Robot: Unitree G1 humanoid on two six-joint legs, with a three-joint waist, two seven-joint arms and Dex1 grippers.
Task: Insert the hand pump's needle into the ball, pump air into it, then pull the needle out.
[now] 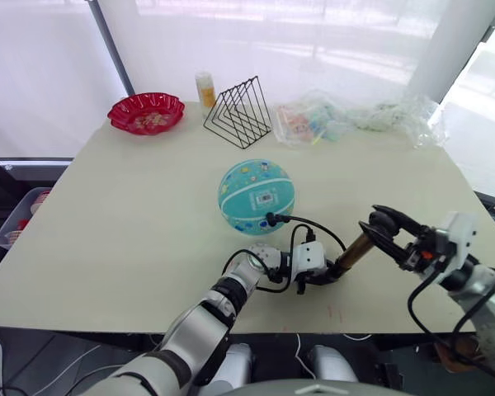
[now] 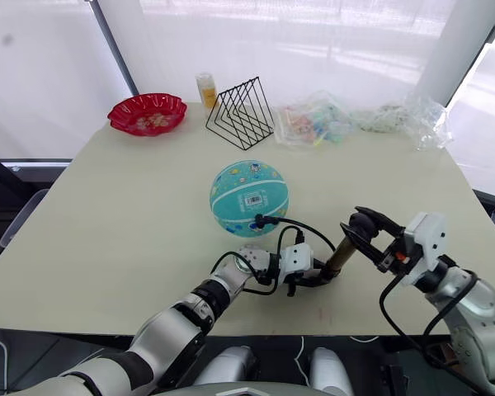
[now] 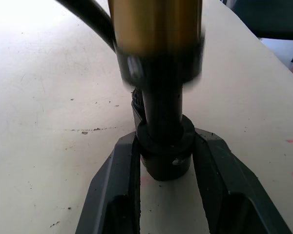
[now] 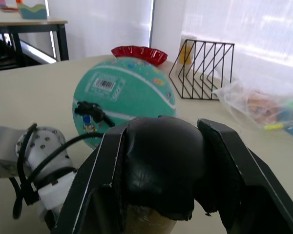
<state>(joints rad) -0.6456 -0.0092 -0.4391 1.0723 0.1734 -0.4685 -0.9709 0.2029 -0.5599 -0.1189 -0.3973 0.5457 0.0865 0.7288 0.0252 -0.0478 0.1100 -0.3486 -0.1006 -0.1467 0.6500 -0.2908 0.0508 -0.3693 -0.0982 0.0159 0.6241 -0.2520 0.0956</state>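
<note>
Ball (image 1: 256, 196) rested near the middle of the table (image 1: 132, 223), its white label patch facing the robot. The hose (image 1: 313, 224) ran from a black fitting pressed against the ball's near side, so the needle itself could not be seen, and looped down to the hand pump (image 1: 352, 252), which was held slanted between the grippers, in front and to the right of the ball. The left gripper (image 1: 312, 276) was clamped on the pump's lower black end, fingers narrow around it. The right gripper (image 1: 388, 227) was closed around the black handle at the upper end. Well behind the ball stood a red dish (image 1: 146, 112), a yellow bottle (image 1: 205, 89), a black wire rack (image 1: 239, 113) and crumpled plastic bags (image 1: 355, 118), none obstructing the pump.
</note>
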